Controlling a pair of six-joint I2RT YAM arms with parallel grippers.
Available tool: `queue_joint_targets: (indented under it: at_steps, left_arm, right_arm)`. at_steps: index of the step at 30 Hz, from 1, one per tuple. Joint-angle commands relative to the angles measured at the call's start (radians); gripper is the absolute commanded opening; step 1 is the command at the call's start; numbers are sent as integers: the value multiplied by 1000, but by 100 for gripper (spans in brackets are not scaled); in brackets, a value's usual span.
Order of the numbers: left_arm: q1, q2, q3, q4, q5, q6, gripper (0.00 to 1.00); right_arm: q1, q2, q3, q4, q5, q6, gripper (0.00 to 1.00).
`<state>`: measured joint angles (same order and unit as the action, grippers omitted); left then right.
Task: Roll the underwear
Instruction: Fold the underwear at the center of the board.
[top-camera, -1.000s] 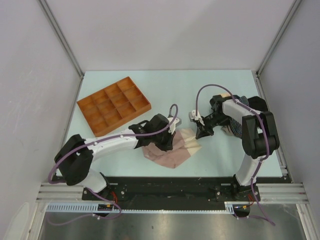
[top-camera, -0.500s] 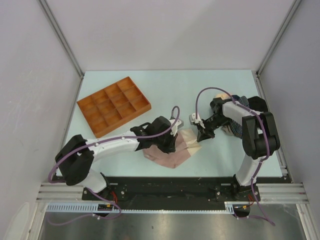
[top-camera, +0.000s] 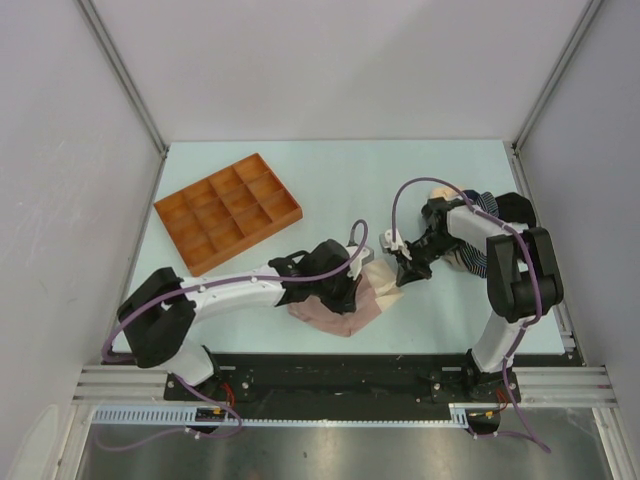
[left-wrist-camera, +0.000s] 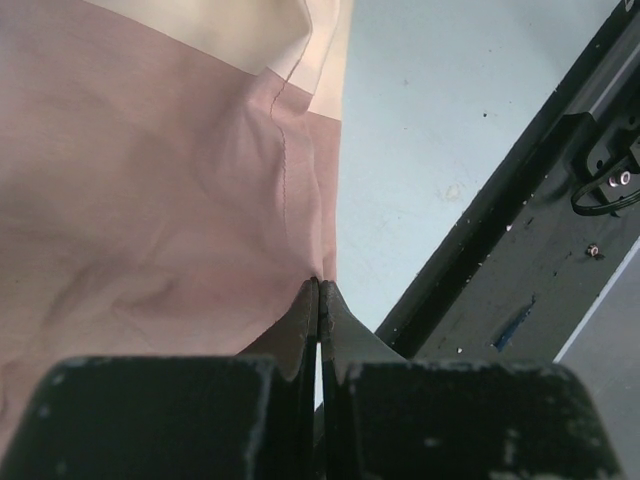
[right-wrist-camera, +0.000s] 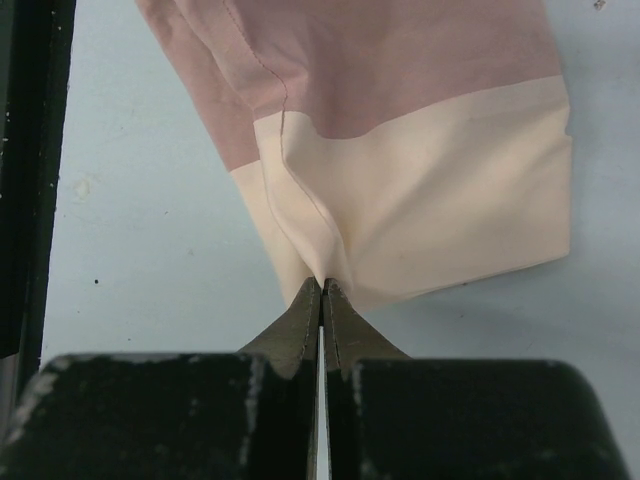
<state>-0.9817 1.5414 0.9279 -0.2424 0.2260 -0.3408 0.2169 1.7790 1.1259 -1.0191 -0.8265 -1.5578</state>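
Left gripper (left-wrist-camera: 318, 284) and right gripper (right-wrist-camera: 322, 286) each pinched shut on the pink underwear (left-wrist-camera: 150, 200); moving together should keep it taut.

Arms: two, left arm (top-camera: 230, 292) and right arm (top-camera: 505, 260).
End effectors: two, left end effector (top-camera: 350, 290) and right end effector (top-camera: 405, 272).
Orange tray (top-camera: 245, 243): one, upper left; twelve compartments, three by four.
Garments: one pink-beige garment (top-camera: 345, 312), centre. The heap at right shows one navy striped garment (top-camera: 470, 258) and one cream piece (top-camera: 440, 190); its full count can't be read.
Worktop (top-camera: 330, 170): one.
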Motion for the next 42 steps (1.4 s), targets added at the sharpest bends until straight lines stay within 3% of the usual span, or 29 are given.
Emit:
queue_joint_targets:
  at_steps: [1,19,24,25,31,38,42]
  left_arm:
    - [-14,6,-8,43,26,-23,0]
    - [-31,39,-18,35,39,-37,0]
    - [-34,46,-37,52,71,-53,19]
    - [-34,45,-43,57,75,-56,28]
    - [-34,10,-69,92,107,-78,42]
    - [-32,-153,-113,68,4,-90,47]
    - [-15,-257,-170,61,-135,-131,44]
  right_arm:
    - [-11,-44,-11,4,-2,-35,1]
    - [-10,-64,-41,7,10,-36,9]
    - [-13,-73,-51,4,23,-36,21]
    - [-16,-73,-55,-1,24,-38,22]
    - [-43,-105,-55,-24,12,-48,30]
    - [-59,-153,-55,-49,-16,-45,33]
    - [-24,-161,-55,-9,-36,25,25]
